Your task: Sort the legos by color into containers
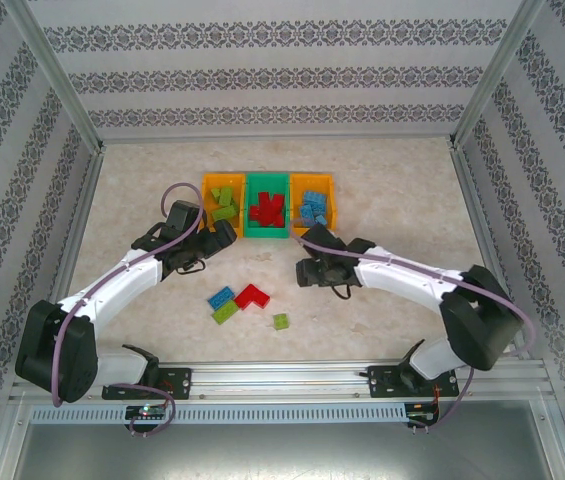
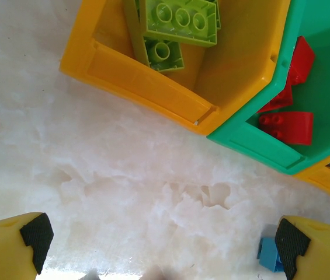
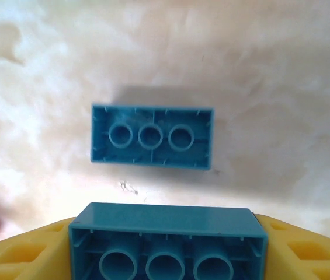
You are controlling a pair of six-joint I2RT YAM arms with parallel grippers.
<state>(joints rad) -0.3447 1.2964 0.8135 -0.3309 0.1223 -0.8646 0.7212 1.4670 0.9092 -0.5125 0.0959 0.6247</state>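
The containers stand in a row at the back. The left orange bin [image 1: 209, 185] holds lime green legos [image 1: 224, 203], the green middle bin [image 1: 266, 233] holds red ones [image 1: 266, 209], and the right orange bin [image 1: 328, 205] holds blue ones [image 1: 312, 209]. My right gripper [image 1: 305, 270] is shut on a blue lego [image 3: 167, 242], hollow side toward the camera. A second blue lego [image 3: 152, 137] lies upside down on the table just beyond it. My left gripper [image 2: 162, 248] is open over bare table in front of the left orange bin [image 2: 135, 79].
Loose legos lie between the arms: a blue one [image 1: 221, 297], a red one [image 1: 252, 295] and two lime green ones [image 1: 227, 312] [image 1: 281, 321]. A blue piece [image 2: 268, 254] sits beside my left gripper's right finger. Patterned walls enclose the table.
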